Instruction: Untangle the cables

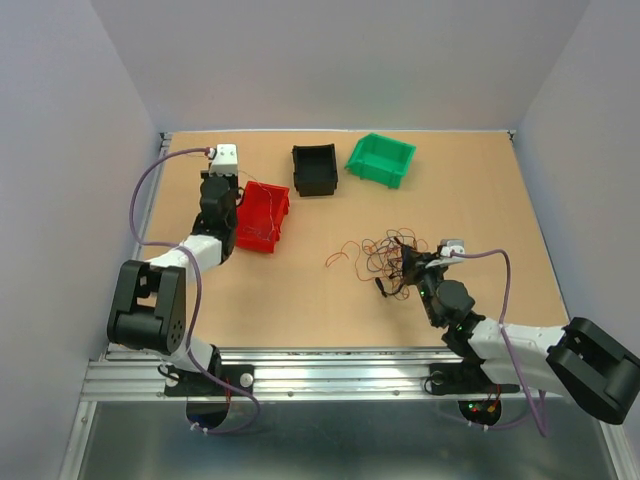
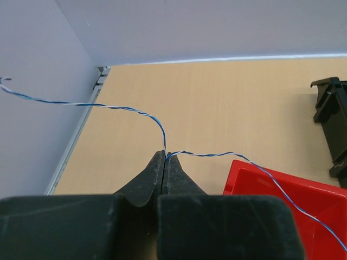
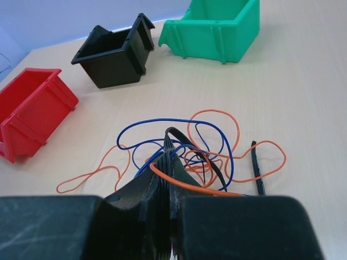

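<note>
The cables (image 1: pixel 385 255) lie in a loose tangle of thin orange, blue and dark wires right of the table's middle. My right gripper (image 1: pixel 408 264) sits at the tangle's near edge. In the right wrist view this gripper (image 3: pixel 169 157) is shut on a flat black ribbon cable (image 3: pixel 212 162), and an orange wire (image 3: pixel 217 112) lies across one finger. A blue wire (image 3: pixel 162 122) loops behind it. My left gripper (image 1: pixel 226 166) is at the far left beside the red bin. That gripper (image 2: pixel 165 157) is shut on a thin blue-and-white twisted wire (image 2: pixel 108 105), which trails off to both sides.
A red bin (image 1: pixel 262 215), a black bin (image 1: pixel 315 168) and a green bin (image 1: pixel 380 158) stand along the back half of the table. A loose black strip (image 3: pixel 257 168) lies right of the tangle. The side wall and table corner (image 2: pixel 100 73) are close to the left gripper.
</note>
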`<act>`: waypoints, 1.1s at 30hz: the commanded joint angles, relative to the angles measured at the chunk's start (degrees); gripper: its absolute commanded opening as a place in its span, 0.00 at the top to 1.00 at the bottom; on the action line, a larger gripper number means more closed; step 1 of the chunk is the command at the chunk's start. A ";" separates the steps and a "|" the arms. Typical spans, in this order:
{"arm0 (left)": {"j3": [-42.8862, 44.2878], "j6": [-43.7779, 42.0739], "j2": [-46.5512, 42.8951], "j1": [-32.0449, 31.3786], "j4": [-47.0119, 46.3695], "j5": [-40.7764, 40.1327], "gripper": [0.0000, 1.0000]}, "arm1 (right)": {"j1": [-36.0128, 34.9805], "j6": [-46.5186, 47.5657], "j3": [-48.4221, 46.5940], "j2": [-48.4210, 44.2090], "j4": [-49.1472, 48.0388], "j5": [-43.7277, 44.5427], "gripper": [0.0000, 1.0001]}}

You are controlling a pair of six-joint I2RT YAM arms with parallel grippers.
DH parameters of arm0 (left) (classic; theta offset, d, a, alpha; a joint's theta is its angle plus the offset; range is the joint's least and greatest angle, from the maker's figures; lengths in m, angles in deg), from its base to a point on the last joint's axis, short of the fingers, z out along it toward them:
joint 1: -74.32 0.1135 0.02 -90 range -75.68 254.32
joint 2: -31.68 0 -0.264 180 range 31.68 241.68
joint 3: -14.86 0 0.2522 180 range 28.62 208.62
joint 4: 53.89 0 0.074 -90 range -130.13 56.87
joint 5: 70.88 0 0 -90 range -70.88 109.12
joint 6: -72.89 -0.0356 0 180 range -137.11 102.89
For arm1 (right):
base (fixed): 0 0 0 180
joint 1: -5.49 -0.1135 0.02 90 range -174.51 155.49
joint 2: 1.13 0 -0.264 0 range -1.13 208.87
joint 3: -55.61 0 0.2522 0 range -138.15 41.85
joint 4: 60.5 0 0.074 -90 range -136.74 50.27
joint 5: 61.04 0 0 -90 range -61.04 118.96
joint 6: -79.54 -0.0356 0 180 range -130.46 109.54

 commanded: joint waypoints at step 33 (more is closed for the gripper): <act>-8.06 -10.64 -11.70 -9.73 -12.31 -13.09 1.00 | 0.04 -1.47 -50.58 36.47 19.69 -40.17 0.26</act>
